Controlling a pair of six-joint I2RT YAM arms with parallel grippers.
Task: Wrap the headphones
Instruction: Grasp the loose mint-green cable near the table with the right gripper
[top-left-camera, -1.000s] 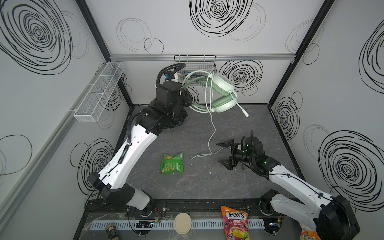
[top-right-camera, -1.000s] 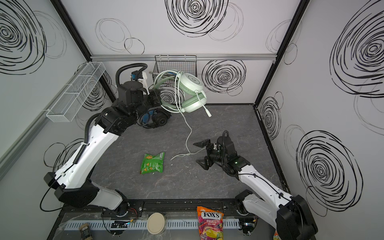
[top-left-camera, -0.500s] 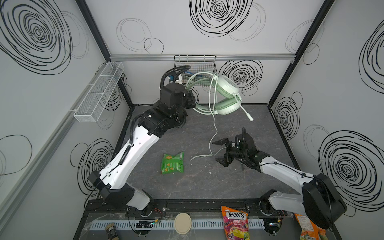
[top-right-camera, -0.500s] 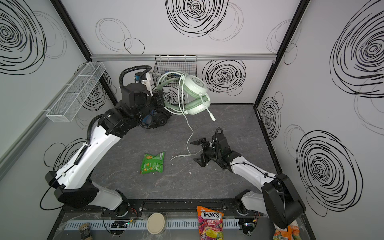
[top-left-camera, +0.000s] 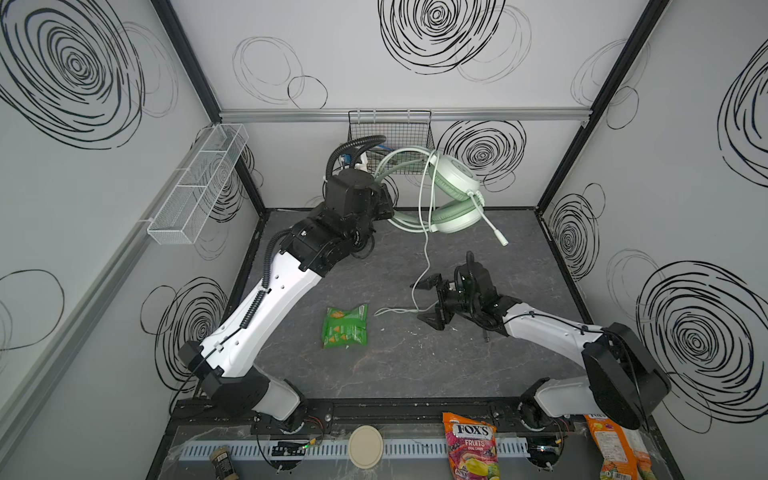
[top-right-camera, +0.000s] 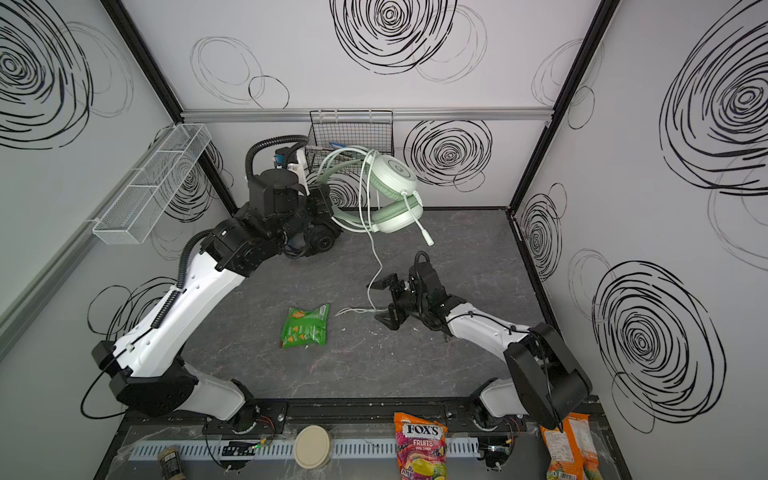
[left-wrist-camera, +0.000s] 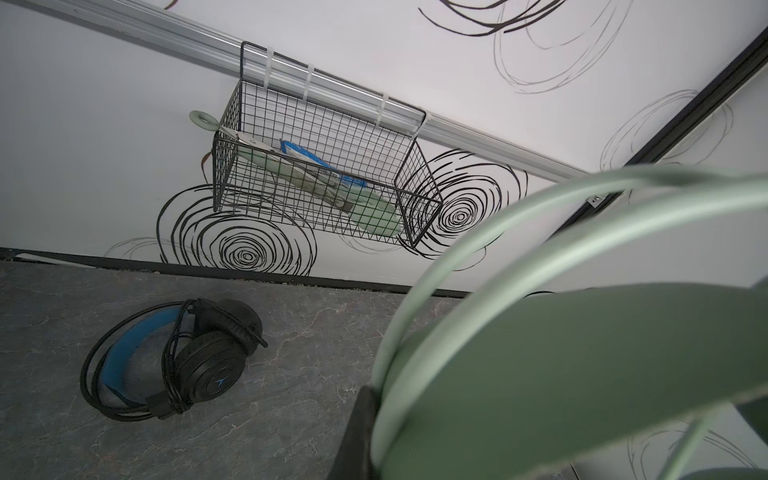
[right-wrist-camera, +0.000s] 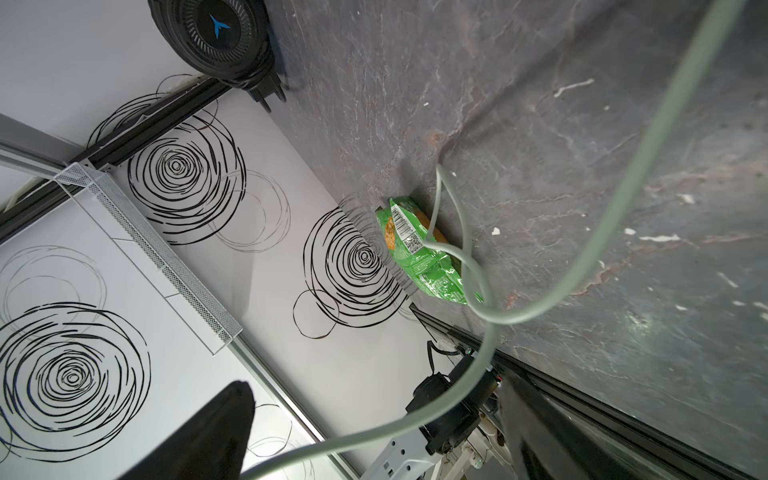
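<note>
mint headset (top-left-camera: 455, 195) hangs aloft, band clamped in the left gripper (top-left-camera: 385, 200) — right gripper (top-left-camera: 424, 302) gapes wide around its pale cable (top-left-camera: 425, 249).

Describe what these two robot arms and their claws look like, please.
The left arm and right arm share smooth white shells with chunky black joints and bases. Black cables run along them, and a ribbed black hose loops at the left wrist. The right gripper has two black triangular fingers.
</note>
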